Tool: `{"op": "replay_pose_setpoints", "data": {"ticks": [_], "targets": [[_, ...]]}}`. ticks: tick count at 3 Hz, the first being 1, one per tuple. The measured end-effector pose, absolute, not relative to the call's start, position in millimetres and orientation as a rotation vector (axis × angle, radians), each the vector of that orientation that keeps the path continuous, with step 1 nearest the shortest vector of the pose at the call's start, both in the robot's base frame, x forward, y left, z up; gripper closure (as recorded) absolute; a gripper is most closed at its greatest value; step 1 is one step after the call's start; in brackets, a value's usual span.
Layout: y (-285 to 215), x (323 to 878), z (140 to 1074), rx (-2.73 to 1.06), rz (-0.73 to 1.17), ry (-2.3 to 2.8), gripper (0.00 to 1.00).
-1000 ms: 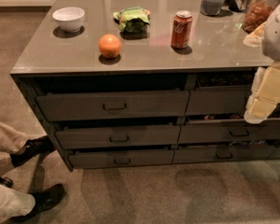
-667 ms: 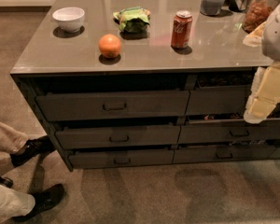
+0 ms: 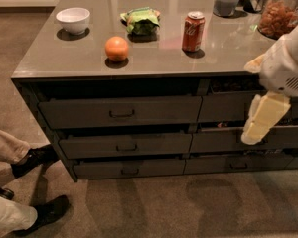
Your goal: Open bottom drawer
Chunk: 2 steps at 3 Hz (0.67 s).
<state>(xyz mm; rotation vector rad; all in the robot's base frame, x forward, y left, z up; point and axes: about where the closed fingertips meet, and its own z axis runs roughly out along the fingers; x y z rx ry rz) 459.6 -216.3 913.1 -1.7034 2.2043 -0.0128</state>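
Glossy, smooth grey counter [image 3: 64, 58] carries a round white bowl [image 3: 73, 20], a matte orange [image 3: 116, 48], a crinkled green bag [image 3: 141, 20] and a red can [image 3: 193, 31] whose white script I cannot read. The bottom drawer [image 3: 129, 168], a flat dark grey front with a small bar handle, sits lowest under the counter's left half. The gripper [image 3: 260, 120], cream and blocky, hangs before the counter's right-hand drawers; apart or together, cannot tell.
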Motion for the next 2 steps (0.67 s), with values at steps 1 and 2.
{"op": "replay_pose_setpoints", "data": {"ticks": [1, 2], "targets": [[-209, 481, 840, -1.673, 0.102, 2.177, 0.0], [-191, 504, 756, -1.625, 0.247, 2.137, 0.0]]}}
